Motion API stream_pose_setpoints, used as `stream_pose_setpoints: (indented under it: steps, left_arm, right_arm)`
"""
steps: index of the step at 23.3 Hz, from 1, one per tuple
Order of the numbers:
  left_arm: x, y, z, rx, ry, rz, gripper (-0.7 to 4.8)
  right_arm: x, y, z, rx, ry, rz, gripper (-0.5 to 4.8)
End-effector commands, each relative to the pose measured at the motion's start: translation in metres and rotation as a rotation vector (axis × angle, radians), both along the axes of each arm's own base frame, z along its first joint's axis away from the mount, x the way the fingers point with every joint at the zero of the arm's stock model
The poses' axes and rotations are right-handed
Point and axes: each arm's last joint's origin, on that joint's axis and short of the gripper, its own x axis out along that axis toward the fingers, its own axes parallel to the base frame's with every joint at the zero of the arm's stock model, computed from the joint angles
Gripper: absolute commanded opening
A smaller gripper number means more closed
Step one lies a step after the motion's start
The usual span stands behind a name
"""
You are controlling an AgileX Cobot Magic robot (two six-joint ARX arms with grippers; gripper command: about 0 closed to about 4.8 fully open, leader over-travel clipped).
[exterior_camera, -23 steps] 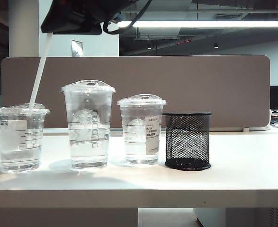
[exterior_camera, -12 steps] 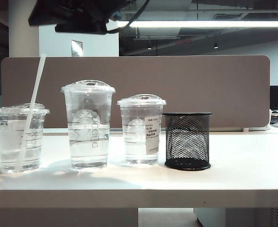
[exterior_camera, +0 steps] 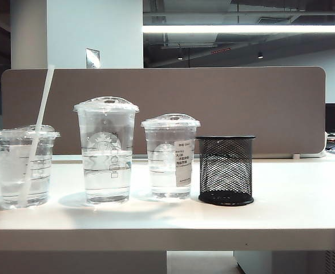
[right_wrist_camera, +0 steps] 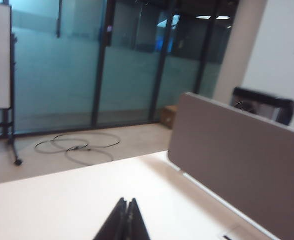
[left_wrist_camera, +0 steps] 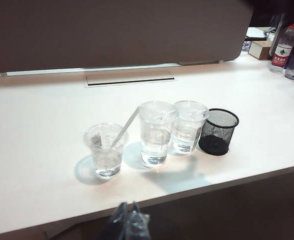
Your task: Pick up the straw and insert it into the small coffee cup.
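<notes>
We read a round logo on the tall cup [exterior_camera: 106, 149] and a printed white sticker, too small to read, on the medium cup [exterior_camera: 169, 157]. The straw [exterior_camera: 36, 134] stands slanted in the small coffee cup [exterior_camera: 23, 165], leftmost in the row on the table [exterior_camera: 293, 200], at the opposite end from the mesh pen holder [exterior_camera: 226, 169]. Our left gripper [left_wrist_camera: 128, 220] hangs pressed together well short of the cups, and our right gripper [right_wrist_camera: 124, 220], fingers together and empty, faces the glass wall, away from them.

White table [exterior_camera: 293, 211]: three clear cups, black mesh holder [exterior_camera: 226, 169], in row.
</notes>
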Motion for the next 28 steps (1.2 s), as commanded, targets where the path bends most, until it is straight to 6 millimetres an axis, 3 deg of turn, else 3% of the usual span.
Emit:
stream_pose_setpoints:
  steps: [1,4,10,12,14,17,20,23,28]
  left_arm:
    - [0.000,0.000,0.000,0.004,-0.001,-0.002,-0.05]
    - [0.000,0.000,0.000,0.004,-0.001,-0.002,-0.05]
    - [0.005,0.000,-0.001,0.184,-0.050,-0.023,-0.05]
    - [0.024,0.001,-0.006,0.188,-0.019,-0.034,-0.05]
    - [0.037,0.000,-0.010,0.205,-0.016,-0.089,-0.05]
    - [0.078,-0.002,-0.022,0.191,-0.032,-0.213,-0.05]
    - [0.116,-0.001,-0.042,0.168,-0.024,-0.255,-0.05]
    - [0.143,0.000,-0.059,0.113,-0.011,-0.272,-0.05]
    - [0.173,0.001,-0.075,0.054,-0.074,-0.247,-0.05]
  right_arm:
    - [-0.023,-0.029,0.004,-0.014,-0.030,-0.047,-0.02]
    - [-0.047,-0.062,-0.007,0.018,-0.042,-0.101,-0.02]
    - [-0.097,-0.126,-0.069,0.074,-0.066,-0.152,-0.02]
    - [-0.113,-0.146,-0.093,0.109,-0.038,-0.141,-0.02]
    - [-0.121,-0.156,-0.105,0.147,-0.016,-0.133,-0.02]
    - [-0.135,-0.174,-0.130,0.204,0.000,-0.142,-0.02]
    - [-0.135,-0.173,-0.141,0.183,0.037,-0.126,-0.02]
    - [-0.132,-0.169,-0.150,0.154,0.063,-0.107,-0.02]
    - [-0.126,-0.161,-0.180,0.062,0.135,-0.110,-0.02]
